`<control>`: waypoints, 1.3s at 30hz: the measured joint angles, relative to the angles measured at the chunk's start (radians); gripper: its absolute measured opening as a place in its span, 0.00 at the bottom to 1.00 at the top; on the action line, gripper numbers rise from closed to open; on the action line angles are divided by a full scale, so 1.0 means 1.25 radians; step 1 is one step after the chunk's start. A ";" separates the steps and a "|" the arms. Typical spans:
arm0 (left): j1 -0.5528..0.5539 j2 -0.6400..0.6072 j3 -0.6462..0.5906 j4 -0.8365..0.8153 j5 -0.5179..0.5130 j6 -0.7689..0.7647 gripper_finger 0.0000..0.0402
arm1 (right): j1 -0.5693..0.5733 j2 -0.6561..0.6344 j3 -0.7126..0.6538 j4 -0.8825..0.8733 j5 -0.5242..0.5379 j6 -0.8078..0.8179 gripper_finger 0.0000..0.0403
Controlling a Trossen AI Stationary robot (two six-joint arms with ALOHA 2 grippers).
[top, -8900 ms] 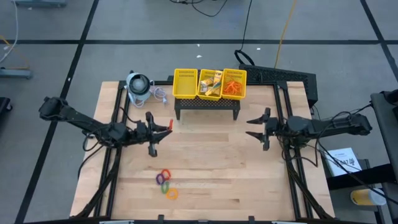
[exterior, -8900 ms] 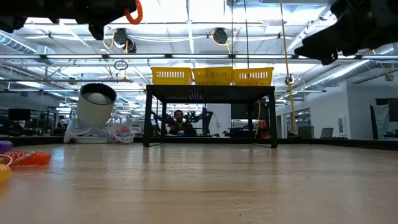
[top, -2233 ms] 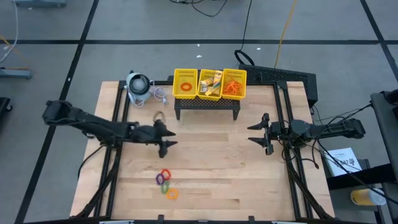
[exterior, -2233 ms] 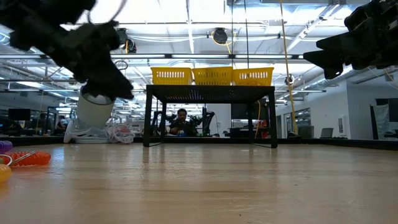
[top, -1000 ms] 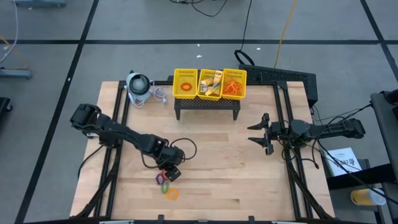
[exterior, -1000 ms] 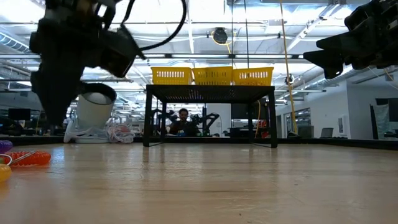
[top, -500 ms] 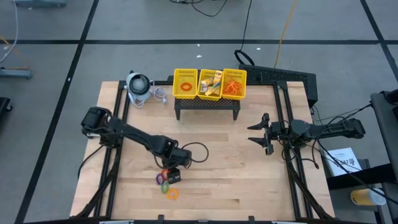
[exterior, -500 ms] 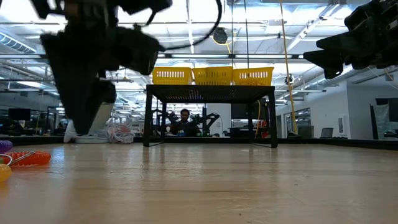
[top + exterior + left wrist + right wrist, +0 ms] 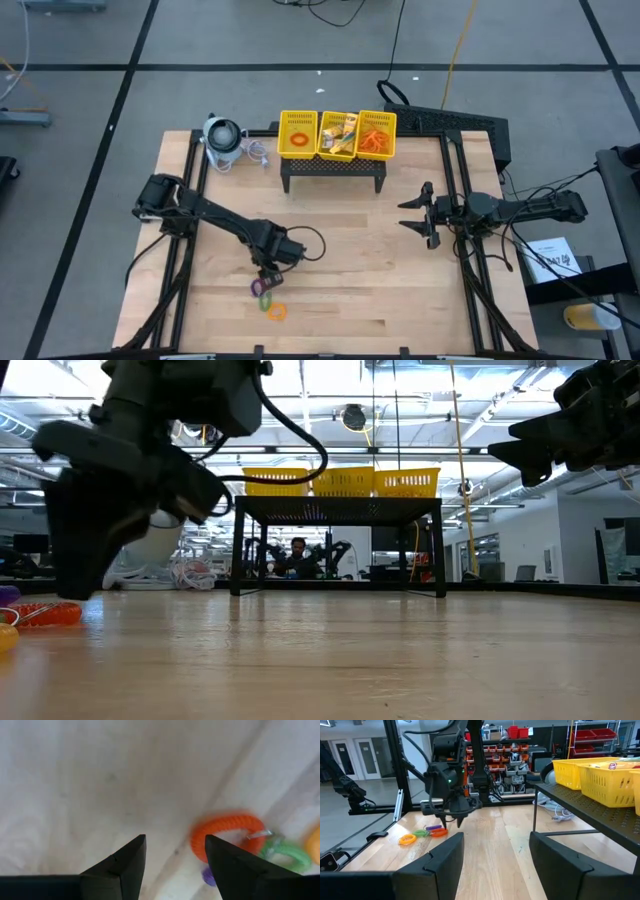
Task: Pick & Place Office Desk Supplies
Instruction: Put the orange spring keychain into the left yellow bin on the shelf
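Several small coil rings lie flat on the table near its near edge: a red-orange ring [image 9: 227,832], a green ring [image 9: 285,857], a purple ring [image 9: 210,876] and an orange ring [image 9: 275,311]. My left gripper [image 9: 266,272] hangs open just above them, pointing down; the red-orange ring lies beside one fingertip. Another orange ring [image 9: 298,138], yellow packets [image 9: 340,133] and orange rubber bands [image 9: 376,135] lie in three separate yellow baskets [image 9: 338,152]. My right gripper [image 9: 418,212] waits open over the table's right side.
The yellow baskets stand on a black rack [image 9: 335,172] at the far edge. A grey-white round device [image 9: 222,137] with a cord lies at the far left corner. A loop of black cable [image 9: 305,243] trails from my left wrist. Bare wood lies between the two grippers.
My left arm has reached farther out over the table and its gripper has come down toward the rings at the near edge, pointing down at them. The rings have stayed where they were.
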 joint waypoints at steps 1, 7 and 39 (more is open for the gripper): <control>-0.003 0.000 0.000 0.005 0.001 -0.001 0.53 | 0.000 0.000 0.000 0.000 0.000 0.000 0.53; -0.017 0.016 0.000 0.034 0.010 -0.036 0.53 | 0.000 0.000 0.000 0.000 0.000 0.000 0.53; -0.006 0.018 -0.029 0.142 -0.012 -0.012 0.07 | 0.000 0.000 0.000 0.000 0.000 0.000 0.53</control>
